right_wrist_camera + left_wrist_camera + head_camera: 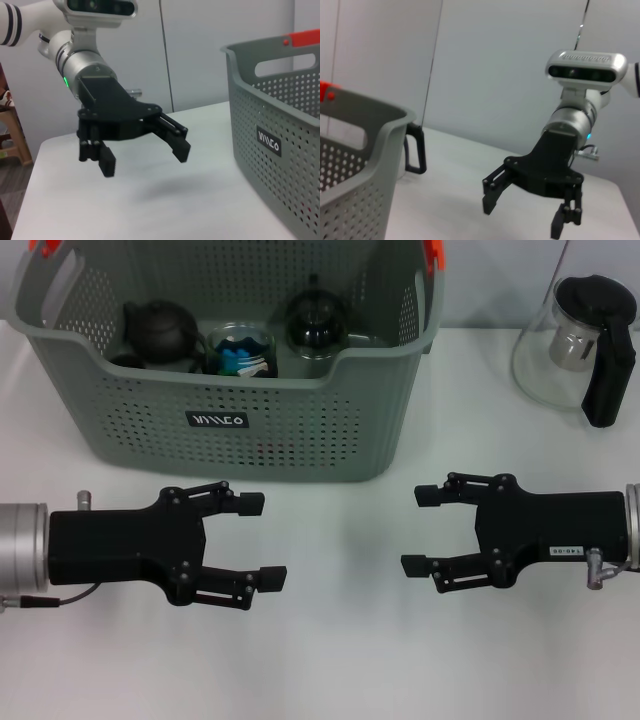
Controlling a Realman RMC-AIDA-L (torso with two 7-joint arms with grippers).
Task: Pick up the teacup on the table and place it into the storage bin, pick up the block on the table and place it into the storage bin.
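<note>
Both arms reach in over the near part of the counter from its left and right edges, level and pointing toward each other, well apart. The left hand (262,541) comes in from the left edge, its black body behind a silver wrist cuff, its two fingers spread wide with nothing between them. The right hand (420,531) mirrors it from the right edge, fingers likewise spread and empty. In the wrist views each hand (520,215) (145,155) hangs above the counter, clear of its surface.
</note>
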